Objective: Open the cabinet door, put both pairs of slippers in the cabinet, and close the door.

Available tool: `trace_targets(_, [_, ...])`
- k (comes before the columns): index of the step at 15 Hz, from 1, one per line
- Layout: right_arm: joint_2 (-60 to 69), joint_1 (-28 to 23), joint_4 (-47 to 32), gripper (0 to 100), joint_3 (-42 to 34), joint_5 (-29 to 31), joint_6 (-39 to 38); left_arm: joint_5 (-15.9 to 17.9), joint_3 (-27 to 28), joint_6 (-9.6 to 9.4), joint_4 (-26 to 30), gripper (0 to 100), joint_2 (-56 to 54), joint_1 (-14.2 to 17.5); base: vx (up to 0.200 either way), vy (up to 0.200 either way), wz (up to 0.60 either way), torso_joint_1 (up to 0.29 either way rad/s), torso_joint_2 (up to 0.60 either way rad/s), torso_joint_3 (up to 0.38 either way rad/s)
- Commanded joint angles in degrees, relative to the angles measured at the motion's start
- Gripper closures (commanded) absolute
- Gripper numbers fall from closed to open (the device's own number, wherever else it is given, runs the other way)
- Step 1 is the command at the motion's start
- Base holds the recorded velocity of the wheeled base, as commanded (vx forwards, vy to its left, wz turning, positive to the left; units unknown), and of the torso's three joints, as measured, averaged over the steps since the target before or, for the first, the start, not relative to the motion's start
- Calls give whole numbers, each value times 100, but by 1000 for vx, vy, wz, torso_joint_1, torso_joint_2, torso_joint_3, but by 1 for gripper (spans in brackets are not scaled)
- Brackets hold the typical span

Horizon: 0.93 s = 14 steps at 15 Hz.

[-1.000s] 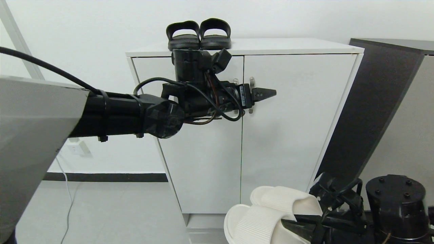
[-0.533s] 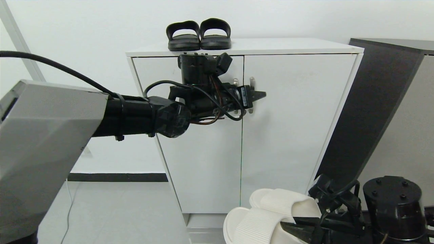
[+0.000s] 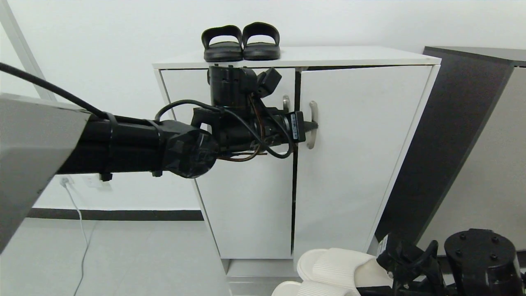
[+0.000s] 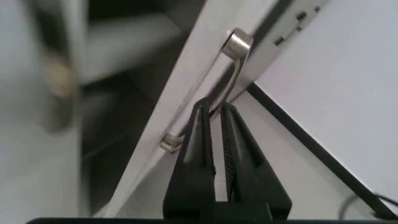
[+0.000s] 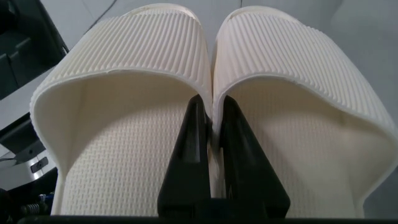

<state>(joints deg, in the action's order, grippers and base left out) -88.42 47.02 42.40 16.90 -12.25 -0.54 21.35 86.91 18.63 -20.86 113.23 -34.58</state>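
Cabinet door [image 3: 357, 156], the right-hand leaf of a white two-door cabinet [image 3: 349, 55], stands slightly ajar, with a dark gap along its inner edge beside the shut left door [image 3: 242, 205]. Left gripper [image 3: 312, 124] is at the ajar leaf's upright metal handle [image 3: 313, 109]; the left wrist view shows its fingers [image 4: 199, 143] clamped on that bar [image 4: 236, 45], one on each side. A pair of white slippers [image 3: 333, 267] hangs low in front of the cabinet, near the ajar leaf's lower corner. The right gripper [image 5: 212, 118] carries this pair, its fingers [image 5: 193, 155] pinching together the two adjoining inner side walls. A pair of black slippers [image 3: 240, 41] sits side by side on the cabinet top, above the left door. A dark panel [image 3: 444, 135] leans beside the cabinet on the robot's right. On the left wall are a wall socket [image 3: 92, 181] and a cable [image 3: 80, 222].
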Motion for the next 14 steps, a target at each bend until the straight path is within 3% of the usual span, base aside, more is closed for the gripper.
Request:
trace_targets(1, [97,9,14,100,-37,-23,1,1,-429,-8,-24,100,-574,-92,0,0,0,0,0,0])
trace_targets(7, [106,264,23,100,-28,-14,-25,-8,-1686,-17,-50,100,-1707,-215,0,0,0,0,0,0])
trace_targets(9, [106,431,23,100,-37,12,-25,-43,-1668,36,-278,100,-1523,75,0,0,0,0,0,0])
trace_targets(12, [176,475,14,100,-55,12,-25,-34,-1492,238,-305,100,-1250,136,0,0,0,0,0,0])
trace_targets(13, [176,492,14,100,-55,12,-25,-43,-1290,264,-296,100,-1066,145,0,0,0,0,0,0])
trace_targets(14, [158,492,14,100,-55,12,-34,-43,-904,449,-296,100,-758,154,0,0,0,0,0,0])
